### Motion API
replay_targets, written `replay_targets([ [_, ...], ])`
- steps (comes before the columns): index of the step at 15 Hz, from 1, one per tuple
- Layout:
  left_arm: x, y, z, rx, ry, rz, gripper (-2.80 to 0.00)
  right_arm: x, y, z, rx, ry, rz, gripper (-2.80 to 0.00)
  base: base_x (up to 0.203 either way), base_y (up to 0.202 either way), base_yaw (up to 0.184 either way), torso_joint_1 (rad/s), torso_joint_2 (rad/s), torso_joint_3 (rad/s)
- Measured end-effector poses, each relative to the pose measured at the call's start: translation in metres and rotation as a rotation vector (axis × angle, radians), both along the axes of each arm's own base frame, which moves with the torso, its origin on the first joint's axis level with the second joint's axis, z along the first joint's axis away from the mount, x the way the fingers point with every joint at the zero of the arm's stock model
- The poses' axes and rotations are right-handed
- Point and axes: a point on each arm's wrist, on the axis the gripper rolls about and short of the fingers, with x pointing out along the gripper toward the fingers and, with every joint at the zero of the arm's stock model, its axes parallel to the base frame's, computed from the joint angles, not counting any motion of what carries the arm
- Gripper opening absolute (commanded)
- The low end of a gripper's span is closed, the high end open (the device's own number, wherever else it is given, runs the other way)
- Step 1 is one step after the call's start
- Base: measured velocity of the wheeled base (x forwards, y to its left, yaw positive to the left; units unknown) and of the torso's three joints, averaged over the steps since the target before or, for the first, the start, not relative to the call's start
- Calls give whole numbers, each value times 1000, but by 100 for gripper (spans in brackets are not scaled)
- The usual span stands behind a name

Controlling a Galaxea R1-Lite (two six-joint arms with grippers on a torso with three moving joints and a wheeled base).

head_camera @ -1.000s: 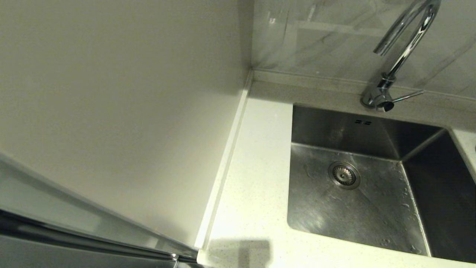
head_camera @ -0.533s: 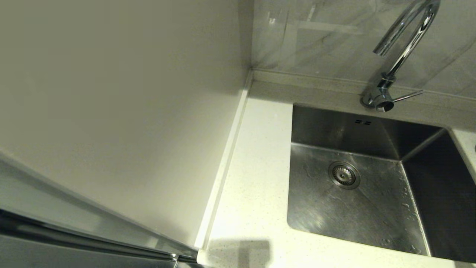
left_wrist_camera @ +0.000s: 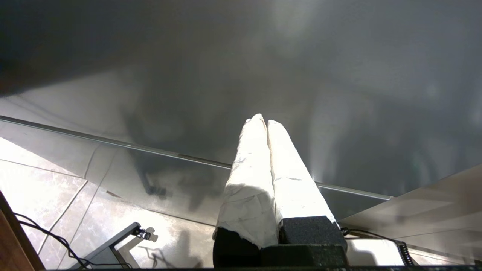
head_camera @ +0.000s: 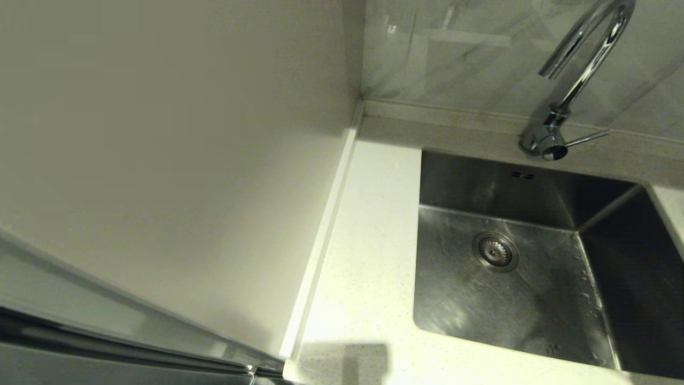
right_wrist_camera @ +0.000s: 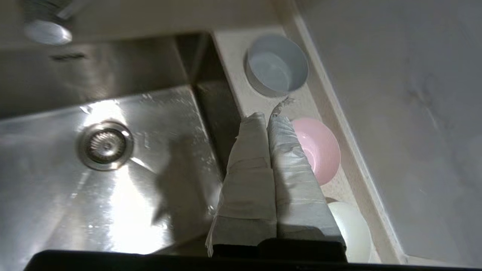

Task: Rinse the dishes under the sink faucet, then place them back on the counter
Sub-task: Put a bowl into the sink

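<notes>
while the right hand (right_wrist_camera: 266, 117) hovers with fingers pressed together over the counter (right_wrist_camera: 233, 49) strip beside the sink (right_wrist_camera: 113, 150), the white bowl (right_wrist_camera: 352, 229) sits nearest, the pink bowl (right_wrist_camera: 320, 148) next, the grey-blue bowl (right_wrist_camera: 276, 66) farthest, toward the faucet (head_camera: 580, 69). the left hand (left_wrist_camera: 266, 121), fingers together, hangs away from the sink.

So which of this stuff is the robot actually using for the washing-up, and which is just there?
For the job:
grey-blue bowl
pink bowl
white bowl
sink
faucet
counter
right gripper, shut, above the counter by the bowls

Just there:
beige wall panel
cables on the floor
left gripper, shut, parked low
</notes>
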Motion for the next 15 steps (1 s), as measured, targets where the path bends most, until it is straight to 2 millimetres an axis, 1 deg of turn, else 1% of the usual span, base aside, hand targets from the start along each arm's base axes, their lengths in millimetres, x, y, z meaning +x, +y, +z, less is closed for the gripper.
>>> replay_targets([
  [1,0,0,0,0,0,0,-280,9,-10,-2,30,30,14,-280,0,0,0,0,0,0],
  [2,0,0,0,0,0,0,-280,14,-20,-5,65,53,37,-280,0,0,0,0,0,0],
  [4,0,0,0,0,0,0,-280,17,-44,-13,146,92,85,-280,0,0,0,0,0,0],
  [6,0,0,0,1,0,0,-280,21,-78,-22,240,109,172,-280,0,0,0,0,0,0],
  [9,0,0,0,1,0,1,-280,38,-132,-37,402,90,341,-280,0,0,0,0,0,0],
  [10,0,0,0,0,0,0,-280,44,-149,-40,423,84,384,-280,0,0,0,0,0,0],
  [11,0,0,0,1,0,0,-280,49,-164,-40,405,87,413,-280,0,0,0,0,0,0],
  [12,0,0,0,0,0,0,-280,52,-175,-39,370,99,421,-280,0,0,0,0,0,0],
  [14,0,0,0,1,0,1,-280,59,-190,-31,318,104,419,-280,0,0,0,0,0,0],
  [15,0,0,0,0,0,1,-280,62,-197,-29,306,102,417,0,0,0,0,0,0,0],
])
